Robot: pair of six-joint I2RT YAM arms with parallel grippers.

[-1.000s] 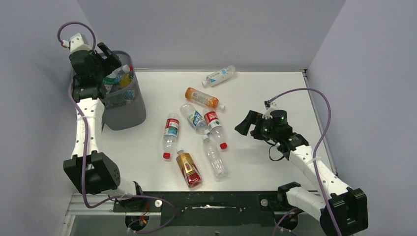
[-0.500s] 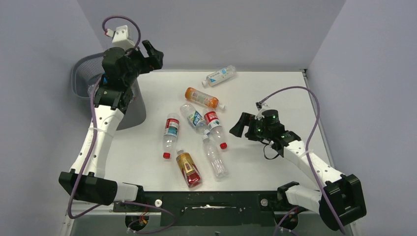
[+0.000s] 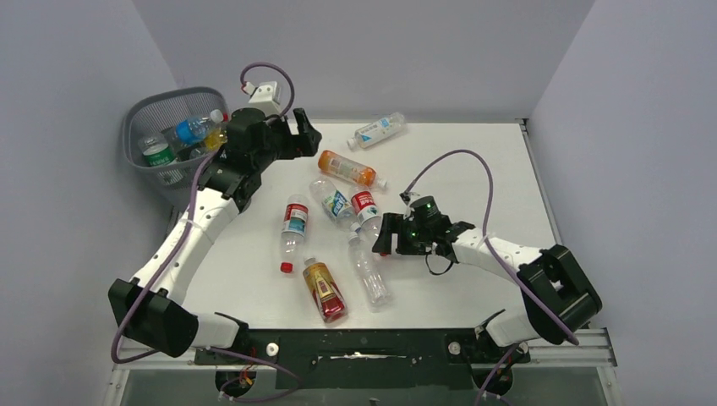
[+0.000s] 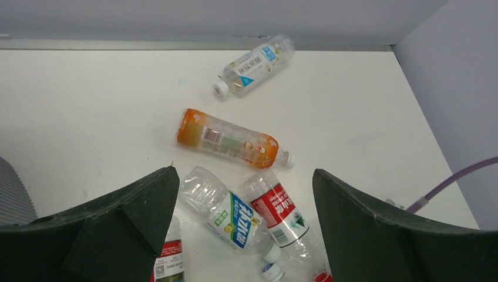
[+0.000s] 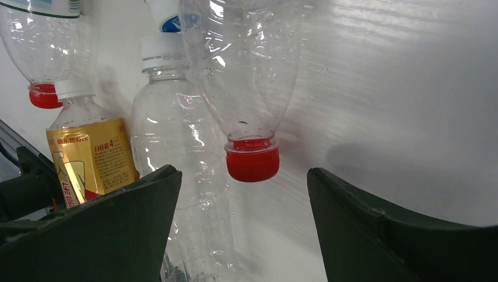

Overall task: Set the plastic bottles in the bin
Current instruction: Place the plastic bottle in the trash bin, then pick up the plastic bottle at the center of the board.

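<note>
Swung clear of the bin (image 3: 173,92), left hand (image 3: 303,135) open; right hand (image 3: 382,240) open astride a red-capped bottle (image 3: 366,205).

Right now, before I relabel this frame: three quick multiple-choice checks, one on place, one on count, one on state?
1. Where is the bin?
A. Far left, by the back wall
B. Near right corner
C. Between the arm bases

2. How many plastic bottles lie on the table, outside the bin?
A. Three
B. Seven
C. Twelve

3. How is the left pincer?
A. Shut on a cap
B. Open and empty
C. Clamped on the bin's rim

Answers:
1 A: the top view shows the mesh bin at the far left, against the back wall.
2 B: seven lie scattered, from the orange bottle to the gold-labelled bottle.
3 B: its wrist view shows the fingers wide apart, holding nothing.
</note>
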